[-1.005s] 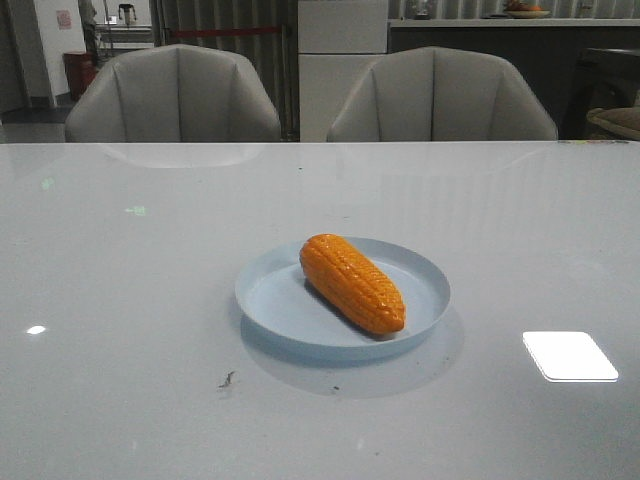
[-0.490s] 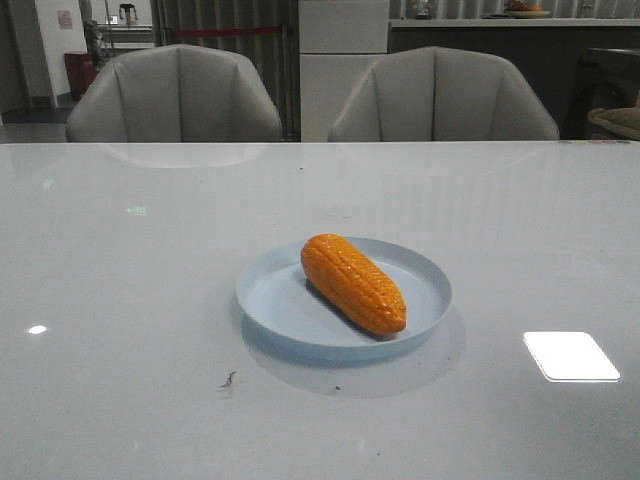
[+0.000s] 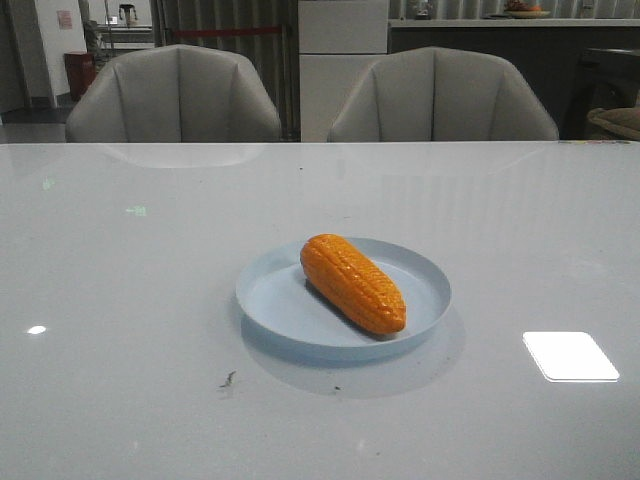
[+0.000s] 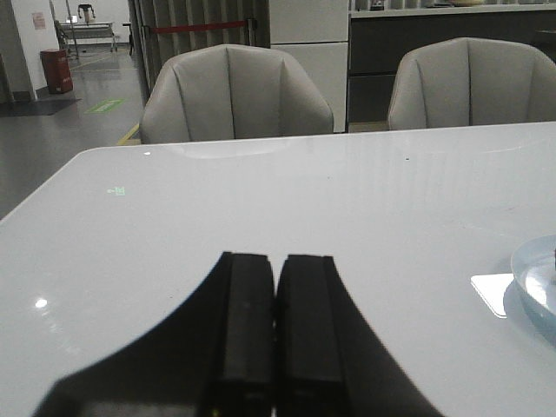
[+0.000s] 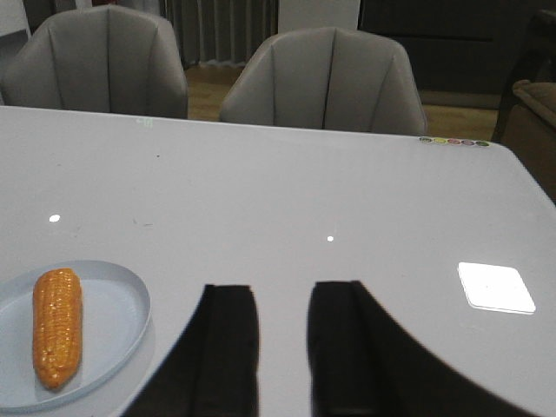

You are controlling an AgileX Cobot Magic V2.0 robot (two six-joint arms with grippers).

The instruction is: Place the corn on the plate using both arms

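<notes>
The orange corn (image 3: 353, 283) lies flat inside the pale blue plate (image 3: 268, 295) at the middle of the white table, its tapered end toward the front right. It also shows in the right wrist view (image 5: 56, 327), on the plate (image 5: 122, 317). Neither arm appears in the front view. My left gripper (image 4: 276, 259) is shut and empty, back over bare table, with only the plate's edge (image 4: 534, 278) in its view. My right gripper (image 5: 282, 288) is open and empty, back from the plate and to its right.
Two grey chairs (image 3: 178, 95) (image 3: 440, 95) stand behind the table's far edge. A bright light reflection (image 3: 570, 356) lies on the tabletop to the right of the plate. A small dark speck (image 3: 228, 379) sits on the table in front of the plate.
</notes>
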